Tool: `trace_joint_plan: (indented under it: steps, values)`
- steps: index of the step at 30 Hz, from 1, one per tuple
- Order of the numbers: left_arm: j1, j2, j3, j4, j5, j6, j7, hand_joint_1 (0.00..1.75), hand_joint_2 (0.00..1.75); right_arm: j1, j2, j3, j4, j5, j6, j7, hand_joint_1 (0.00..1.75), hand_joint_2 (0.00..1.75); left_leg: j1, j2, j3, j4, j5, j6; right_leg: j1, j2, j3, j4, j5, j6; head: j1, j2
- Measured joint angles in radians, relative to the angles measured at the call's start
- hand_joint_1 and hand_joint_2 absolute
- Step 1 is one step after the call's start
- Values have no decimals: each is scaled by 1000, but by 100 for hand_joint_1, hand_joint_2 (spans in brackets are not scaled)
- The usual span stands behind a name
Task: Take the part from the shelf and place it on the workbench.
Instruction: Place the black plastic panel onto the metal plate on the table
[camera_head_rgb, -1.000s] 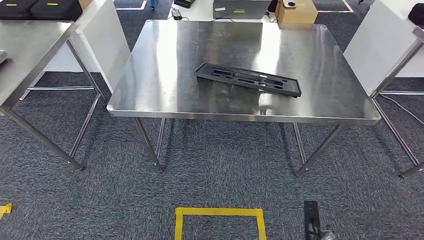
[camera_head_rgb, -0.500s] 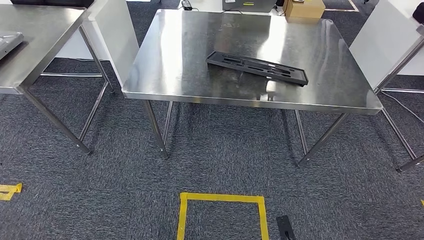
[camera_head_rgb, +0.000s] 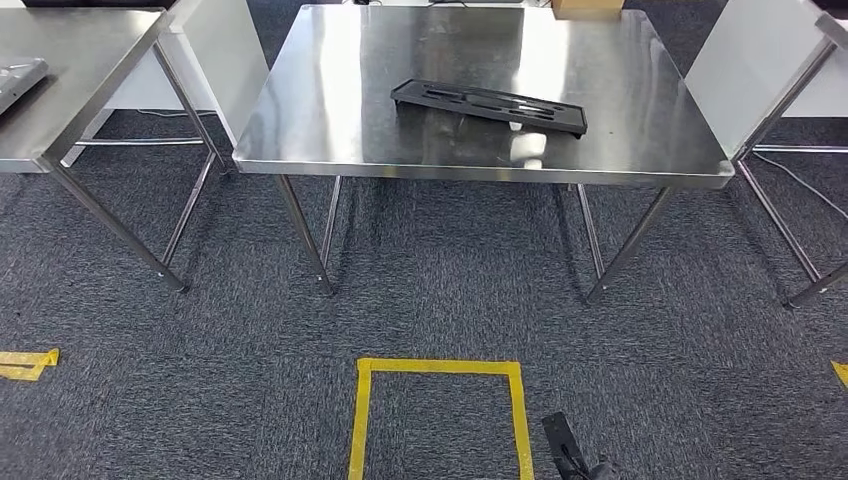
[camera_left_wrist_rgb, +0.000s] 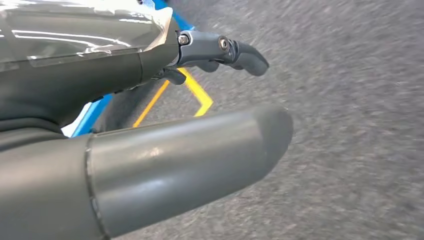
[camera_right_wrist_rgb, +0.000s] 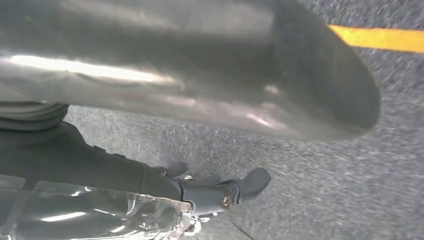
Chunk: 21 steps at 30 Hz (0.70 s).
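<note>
A long black part (camera_head_rgb: 487, 105) with slotted cut-outs lies flat on the steel workbench (camera_head_rgb: 330, 130), a little right of its middle and well back from the front edge. Both my arms hang low, far from the bench. A dark finger of my right hand (camera_head_rgb: 568, 455) pokes in at the bottom of the head view, over the carpet. In the left wrist view my left hand (camera_left_wrist_rgb: 115, 70) holds nothing, its thick thumb (camera_left_wrist_rgb: 190, 155) apart from the dark fingers (camera_left_wrist_rgb: 235, 50). My right hand (camera_right_wrist_rgb: 100, 170) is likewise empty, with its fingers (camera_right_wrist_rgb: 235, 190) stretched out.
A second steel table (camera_head_rgb: 70, 90) stands at the left, and another table's legs (camera_head_rgb: 800, 230) show at the right. White panels (camera_head_rgb: 225, 50) flank the workbench. A yellow tape square (camera_head_rgb: 438, 367) marks the grey carpet in front of me.
The whole picture has shifted: the camera has moved, so the workbench now sits higher and looks farther off. The part lies the same on the bench.
</note>
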<state>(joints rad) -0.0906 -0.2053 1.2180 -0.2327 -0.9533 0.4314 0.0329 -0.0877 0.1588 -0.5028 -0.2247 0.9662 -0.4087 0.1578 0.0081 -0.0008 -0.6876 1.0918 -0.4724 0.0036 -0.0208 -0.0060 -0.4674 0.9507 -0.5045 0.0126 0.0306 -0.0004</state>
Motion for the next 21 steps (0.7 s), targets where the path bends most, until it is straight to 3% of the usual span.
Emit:
trace_joint_plan:
  steps: [2,3,4,6,8,10,12,13,14,16,17,18,19,20,21]
  values:
    - [1,0,0,0,0,-2,0,0,0,6,-3,0,2,-11,-2,-11,0,0,2,0,-30,140,-87,-6,6,-3,-23,3,19,-9,-1,0]
    - [1,0,0,0,0,-2,0,0,0,9,-4,-1,2,-15,-3,-15,0,0,2,0,-33,188,-102,-7,8,-5,-37,6,28,-9,-1,0]
    - [1,0,0,0,0,-2,1,0,0,11,-5,-1,3,-18,-3,-18,0,0,3,0,-18,199,-94,-6,10,-6,-50,10,35,-8,-1,0]
    - [1,0,0,0,0,-2,3,0,0,14,-5,-2,4,-21,-3,-22,0,0,2,-1,68,109,-48,1,11,-6,-74,22,45,-4,-1,0]
    - [0,1,0,0,2,-3,4,0,0,15,-5,-3,5,-22,-3,-28,0,0,0,-4,166,-30,-37,11,14,-6,-91,34,53,5,-1,0]
    - [-1,1,0,0,3,-4,4,0,0,14,-4,-4,5,-22,-4,-31,0,0,-7,-6,203,-95,-49,18,15,-7,-101,39,65,21,0,0]
    - [0,0,0,0,5,-5,5,0,0,16,-4,-4,6,-22,-4,-32,0,0,-8,-5,191,-107,-38,29,15,-8,-111,42,75,36,0,0]
    - [0,0,0,0,7,-5,6,0,0,17,-4,-4,7,-22,-5,-32,0,0,-6,-3,182,-112,-28,37,16,-7,-121,53,64,37,0,0]
    - [-1,0,0,0,11,-6,5,0,0,18,-5,-4,8,-22,-5,-32,0,0,-4,-1,170,-117,-16,46,16,-5,-137,81,35,34,2,0]
    - [-1,0,2,0,19,-10,-2,0,0,19,-5,-4,10,-21,-6,-33,0,0,-3,3,144,-119,10,55,14,-1,-174,190,-54,22,4,0]
    - [-1,0,3,0,18,-13,-6,0,0,19,-6,-4,11,-19,-9,-35,0,0,-4,4,128,-119,22,56,13,0,-188,257,-91,22,5,0]
    - [-1,0,3,0,9,-15,-9,0,0,19,-7,-4,11,-18,-14,-38,0,0,-4,6,112,-118,35,55,11,1,-192,310,-108,28,5,0]
    - [0,0,2,0,-4,-16,-11,0,0,18,-8,-5,11,-16,-23,-42,0,0,-4,7,96,-117,47,54,10,1,-182,334,-105,39,5,0]
    - [0,-1,0,0,-15,-17,-12,0,0,17,-9,-6,11,-15,-33,-48,0,0,-4,8,81,-116,60,51,8,1,-154,320,-85,52,5,0]
    - [0,-1,-1,0,-22,-17,-14,0,0,14,-10,-8,11,-15,-45,-56,0,0,-3,8,66,-115,72,48,6,1,-109,269,-61,64,5,0]
